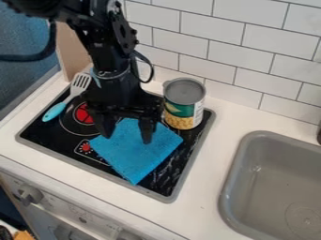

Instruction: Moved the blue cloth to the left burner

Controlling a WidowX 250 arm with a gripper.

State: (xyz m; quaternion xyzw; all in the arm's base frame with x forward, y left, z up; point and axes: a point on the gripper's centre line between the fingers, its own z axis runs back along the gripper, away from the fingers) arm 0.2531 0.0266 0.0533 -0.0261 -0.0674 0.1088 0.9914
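The blue cloth point(138, 154) is spread across the middle of the stovetop point(45, 134), towards its front edge, beside the left burner point(83, 114). The gripper point(126, 134) is held over it with fingers parted, nothing visibly pinched. If they are closed too high, only a thin fold may be caught and lost. The can point(183, 104) by the back right corner could be tipped by a wide swing; the spatula point(66, 97), along the left edge, could be snagged.

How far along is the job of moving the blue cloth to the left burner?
The gripper is positioned over the blue cloth, but its fingers are spread, so nothing looks held. The cloth lies mostly right of the left burner, whose red centre is uncovered; moving it across seems left.
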